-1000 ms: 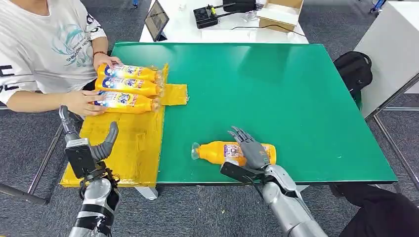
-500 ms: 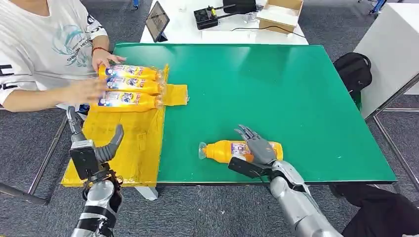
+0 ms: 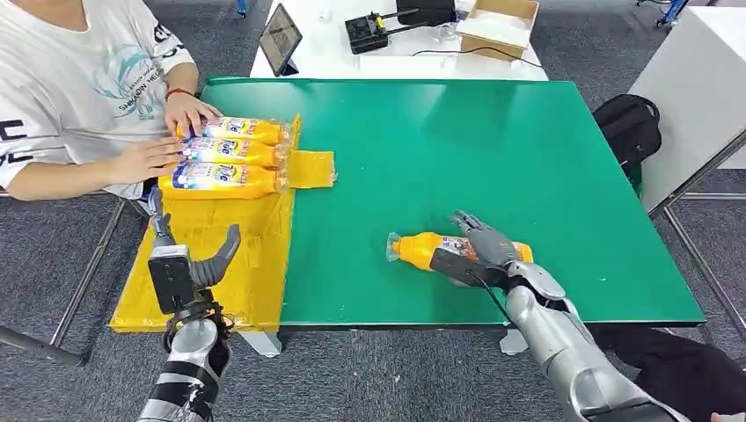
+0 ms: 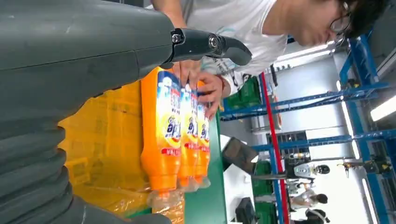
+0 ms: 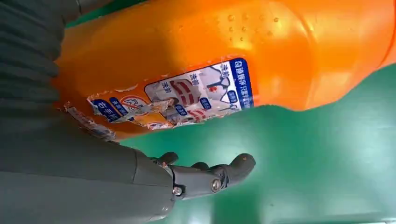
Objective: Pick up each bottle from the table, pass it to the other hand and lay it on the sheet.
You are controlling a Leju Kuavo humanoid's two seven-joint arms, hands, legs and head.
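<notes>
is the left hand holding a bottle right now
No, the left hand is raised over the yellow sheet with its fingers apart and nothing in it, short of the three bottles lying there.

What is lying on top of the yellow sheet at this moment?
Three orange bottles lie side by side at the far end of the yellow sheet, with a person's hands on them. The sheet under them is hidden. The nearer part is bare.

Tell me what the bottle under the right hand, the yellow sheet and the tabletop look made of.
Bottle: glossy orange plastic, likely; clear cap, torn printed label.
Yellow sheet: probably thin plastic film or tape, going by its wrinkles and shiny patches.
Tabletop: smooth green mat, semi-matte, soft light reflections; exact material unclear.
</notes>
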